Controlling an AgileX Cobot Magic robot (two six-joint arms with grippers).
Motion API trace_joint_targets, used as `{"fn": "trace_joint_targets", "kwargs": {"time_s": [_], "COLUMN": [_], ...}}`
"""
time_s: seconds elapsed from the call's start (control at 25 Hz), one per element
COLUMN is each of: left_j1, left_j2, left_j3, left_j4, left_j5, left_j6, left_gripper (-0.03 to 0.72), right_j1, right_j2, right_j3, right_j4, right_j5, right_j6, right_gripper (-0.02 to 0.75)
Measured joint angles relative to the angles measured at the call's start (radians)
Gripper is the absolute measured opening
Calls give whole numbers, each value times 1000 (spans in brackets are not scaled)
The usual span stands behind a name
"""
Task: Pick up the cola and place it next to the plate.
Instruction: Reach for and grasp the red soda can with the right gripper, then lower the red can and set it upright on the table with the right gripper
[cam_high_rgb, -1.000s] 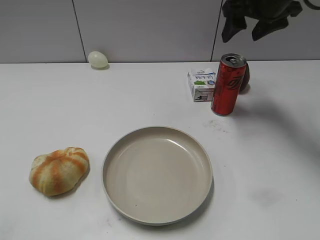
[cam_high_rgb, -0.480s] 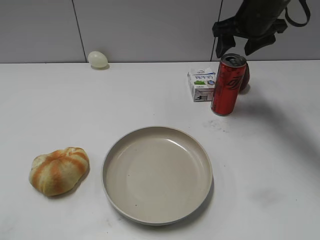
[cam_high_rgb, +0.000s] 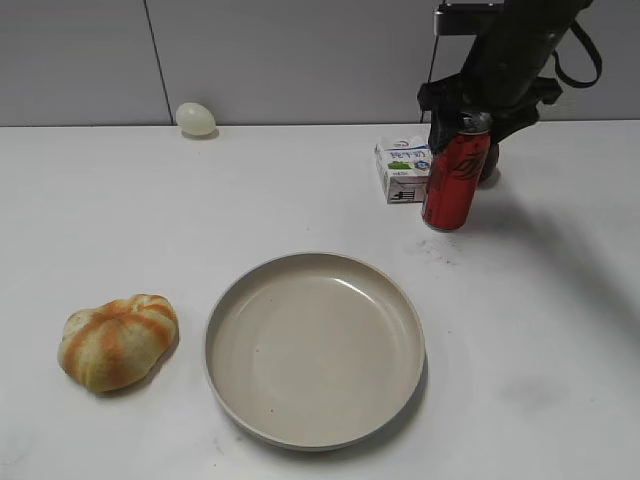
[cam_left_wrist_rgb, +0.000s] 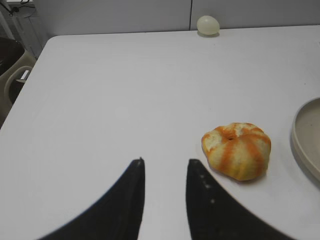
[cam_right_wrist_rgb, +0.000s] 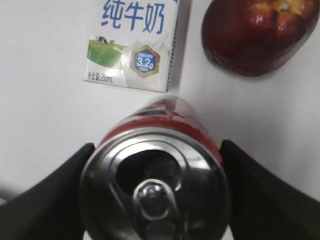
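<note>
The cola (cam_high_rgb: 452, 185), a tall slim red can with a silver top, stands upright at the back right of the white table. My right gripper (cam_high_rgb: 467, 118) has come down over its top. In the right wrist view the open jaws (cam_right_wrist_rgb: 156, 192) straddle the cola (cam_right_wrist_rgb: 155, 150), one black finger close on each side. The beige plate (cam_high_rgb: 300, 350) lies at the front centre, well apart from the can; its rim shows in the left wrist view (cam_left_wrist_rgb: 305, 135). My left gripper (cam_left_wrist_rgb: 165, 162) is open and empty over bare table.
A small white milk carton (cam_high_rgb: 403, 168) stands just left of the can and a dark red fruit (cam_high_rgb: 490, 155) just behind it; both show in the right wrist view (cam_right_wrist_rgb: 135, 40) (cam_right_wrist_rgb: 255, 35). An orange-striped bun (cam_high_rgb: 118, 340) lies front left. A pale egg (cam_high_rgb: 196, 118) sits by the wall.
My right gripper has come down from above the wall line onto the top of the can. The can and everything else have stayed in place.
</note>
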Motion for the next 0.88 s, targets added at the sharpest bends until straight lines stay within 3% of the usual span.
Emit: {"fn": "trace_joint_targets", "kwargs": {"time_s": [0.12,0.6,0.88], "left_j1": [0,0,0], "left_j2": [0,0,0], "left_j3": [0,0,0], "left_j4": [0,0,0], "left_j5": [0,0,0], "left_j6": [0,0,0], "left_gripper": [228,228,228], "right_j1": [0,0,28], "right_j2": [0,-36,-254], "right_j3": [-25,-152,55], "right_j4": [1,0,2], "right_j5": [24,235,235], "right_j6": [0,2,2], "right_gripper": [533,531,531]}}
